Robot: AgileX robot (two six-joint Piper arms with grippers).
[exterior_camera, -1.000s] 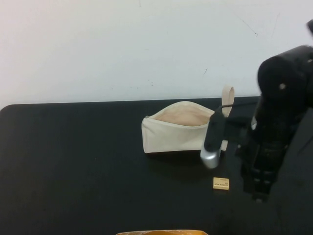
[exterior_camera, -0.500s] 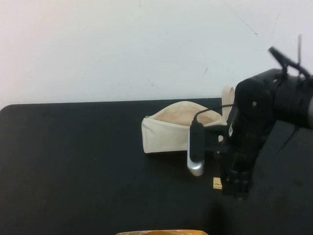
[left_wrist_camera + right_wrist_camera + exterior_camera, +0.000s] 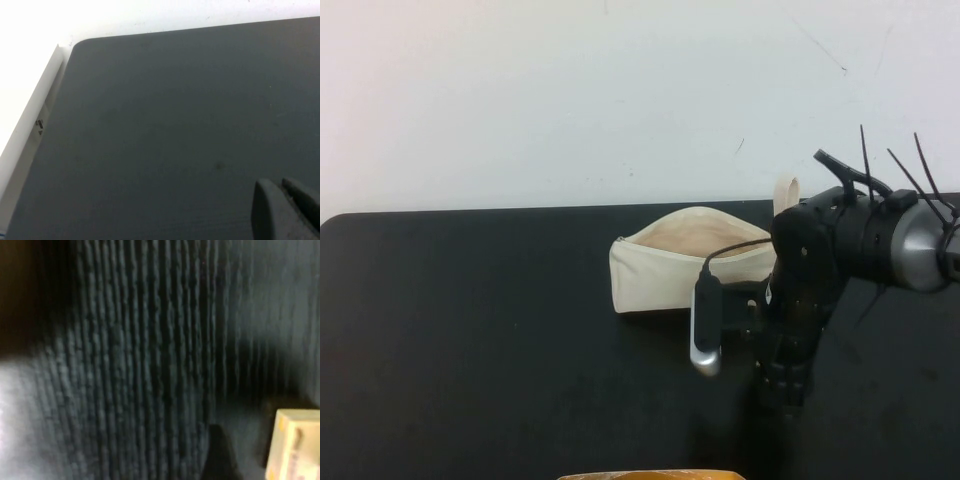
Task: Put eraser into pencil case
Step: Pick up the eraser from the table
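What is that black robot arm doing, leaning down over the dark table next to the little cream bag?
The right gripper is lowered to the black table, just in front of a cream-white fabric zip pencil case that lies open. A small tan-yellow eraser sits on the table right beside that gripper, seen only from its wrist camera. It is not lifted yet. The left gripper hangs parked over bare table, away from both.

The right gripper is now found lowered to the table in front of the pencil case, displaced leftward from its earlier station beyond the case's strap end. The eraser, previously exposed in the high view, is now concealed there by the arm.
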